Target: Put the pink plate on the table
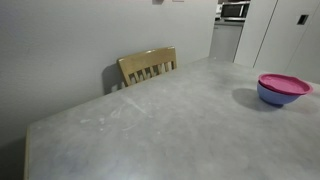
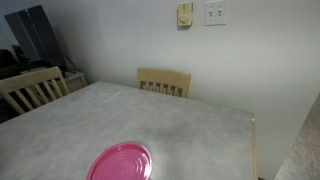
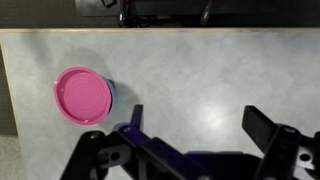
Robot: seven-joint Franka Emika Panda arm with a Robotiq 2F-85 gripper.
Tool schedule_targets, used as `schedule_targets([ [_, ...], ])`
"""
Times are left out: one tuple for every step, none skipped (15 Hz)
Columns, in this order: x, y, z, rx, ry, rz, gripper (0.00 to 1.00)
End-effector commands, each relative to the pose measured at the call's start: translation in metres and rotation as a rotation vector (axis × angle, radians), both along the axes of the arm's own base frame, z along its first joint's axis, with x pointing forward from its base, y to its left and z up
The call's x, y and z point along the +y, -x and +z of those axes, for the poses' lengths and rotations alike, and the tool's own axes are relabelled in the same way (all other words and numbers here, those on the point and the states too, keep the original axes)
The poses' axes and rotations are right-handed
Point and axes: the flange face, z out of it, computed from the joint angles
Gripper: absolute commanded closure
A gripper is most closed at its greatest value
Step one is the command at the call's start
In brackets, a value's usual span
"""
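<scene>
Plate [image 1: 284, 83], pink, sits like a lid on the bowl [image 1: 271, 98] near the table [image 1: 150, 120] edge. Well apart from it, the gripper [image 3: 200, 135] hangs wide and empty. Approach looks like the step in hand; next it needs lowering over the rim for a pinch.

One pink plate [image 1: 284, 82], one bowl [image 1: 272, 99], one table [image 1: 160, 125], apparently two wooden chairs [image 2: 164, 82].
</scene>
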Motion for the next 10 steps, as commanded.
schedule_targets([
  [0.000,0.000,0.001,0.001,0.000,0.000,0.00],
  [0.000,0.000,0.001,0.001,0.000,0.000,0.00],
  [0.000,0.000,0.001,0.001,0.000,0.000,0.00],
  [0.000,0.000,0.001,0.001,0.000,0.000,0.00],
  [0.000,0.000,0.001,0.001,0.000,0.000,0.00],
  [0.000,0.000,0.001,0.001,0.000,0.000,0.00],
  [0.000,0.000,0.001,0.001,0.000,0.000,0.00],
  [0.001,-0.002,-0.001,-0.004,0.015,0.008,0.00],
  [0.000,-0.006,-0.004,0.002,0.018,0.009,0.00],
  [-0.001,-0.011,-0.007,0.003,0.018,0.014,0.00],
])
